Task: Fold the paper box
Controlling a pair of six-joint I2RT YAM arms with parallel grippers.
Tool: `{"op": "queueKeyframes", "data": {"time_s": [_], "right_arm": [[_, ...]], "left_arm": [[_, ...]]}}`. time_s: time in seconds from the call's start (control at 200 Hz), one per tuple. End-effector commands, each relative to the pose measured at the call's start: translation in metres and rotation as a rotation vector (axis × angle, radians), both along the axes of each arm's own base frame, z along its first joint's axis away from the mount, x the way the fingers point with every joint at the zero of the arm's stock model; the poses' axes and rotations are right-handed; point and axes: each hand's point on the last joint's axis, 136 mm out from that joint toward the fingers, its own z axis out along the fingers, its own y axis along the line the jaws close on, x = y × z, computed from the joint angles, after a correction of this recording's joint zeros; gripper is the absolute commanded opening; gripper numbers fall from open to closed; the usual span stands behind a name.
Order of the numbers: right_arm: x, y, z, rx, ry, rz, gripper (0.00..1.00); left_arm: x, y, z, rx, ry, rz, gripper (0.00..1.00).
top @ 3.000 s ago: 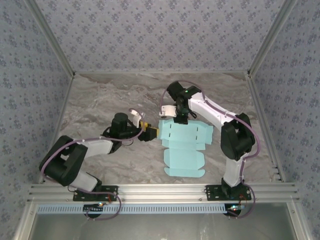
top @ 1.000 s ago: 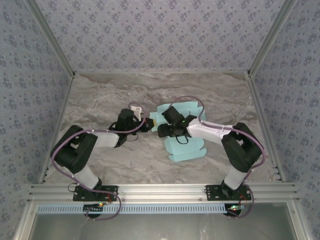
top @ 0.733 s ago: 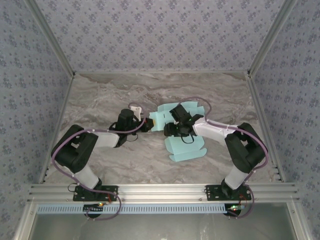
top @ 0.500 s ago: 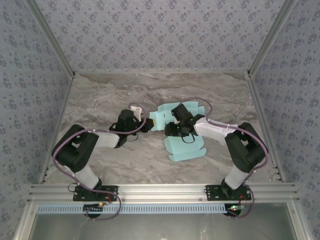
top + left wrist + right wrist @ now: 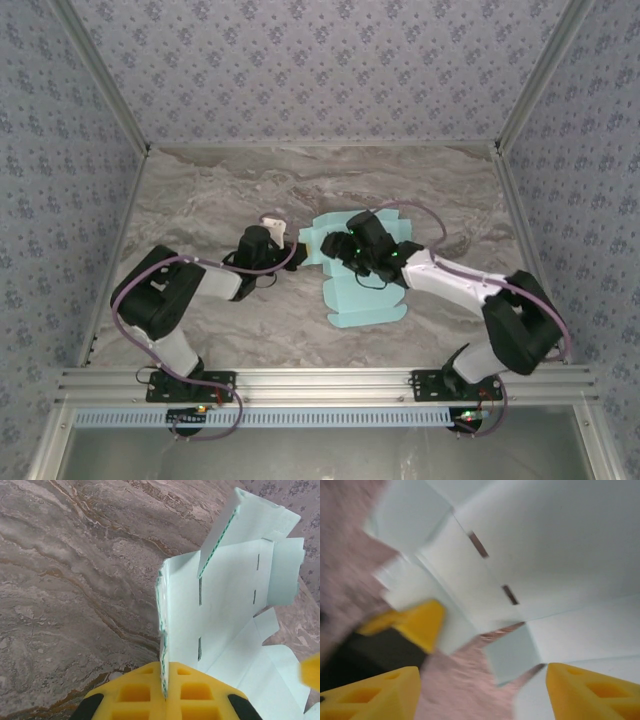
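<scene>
1. The box (image 5: 365, 298) is a part-folded card sheet lying mid-table (image 5: 200, 200). It looks light, thin and easily creased, stiff only beside its scored folds, so an edge near a crease seems the best hold.
2. The left gripper (image 5: 165, 682) is clamped tight on the box's raised left edge.
3. The right gripper (image 5: 482, 692) gapes wide above the sheet, holding nothing.

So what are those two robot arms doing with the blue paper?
They are folding a paper box out of a flat pale blue card on the marbled table. The left pincer is shut on one edge of the card and holds that side up off the table. The right pincer is open close over the card, gripping nothing. Some flaps stand up, but it is not a box yet.
</scene>
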Motion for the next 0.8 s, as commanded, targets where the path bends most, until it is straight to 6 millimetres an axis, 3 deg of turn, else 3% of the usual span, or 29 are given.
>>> {"op": "queueKeyframes", "data": {"time_s": [0.0, 0.065, 0.09, 0.13, 0.2, 0.45, 0.68, 0.795], "right_arm": [[0.02, -0.032, 0.023, 0.164, 0.047, -0.326, 0.72], [0.032, -0.039, 0.036, 0.229, 0.024, -0.37, 0.73], [0.035, -0.042, 0.039, 0.25, 0.029, -0.391, 0.79], [0.038, -0.048, 0.038, 0.274, 0.064, -0.436, 0.86], [0.046, -0.053, 0.035, 0.332, 0.127, -0.491, 0.89], [0.08, -0.039, 0.039, 0.492, 0.236, -0.532, 0.85], [0.098, -0.052, 0.026, 0.383, 0.293, -0.59, 0.8], [0.101, -0.039, 0.013, 0.402, 0.366, -0.562, 0.73]], "left_arm": [[0.002, 0.0, 0.013, -0.004, -0.094, 0.005, 0.0], [0.0, -0.001, 0.014, 0.0, -0.109, -0.002, 0.0], [-0.001, -0.002, 0.014, 0.002, -0.113, -0.003, 0.0], [-0.001, -0.002, 0.013, 0.007, -0.115, -0.002, 0.0], [-0.002, -0.001, 0.012, 0.004, -0.123, 0.002, 0.0], [-0.007, -0.005, 0.015, -0.002, -0.166, -0.018, 0.0], [-0.007, 0.003, 0.012, 0.043, -0.185, 0.006, 0.0], [-0.003, 0.009, 0.012, 0.057, -0.184, 0.042, 0.0]]}}
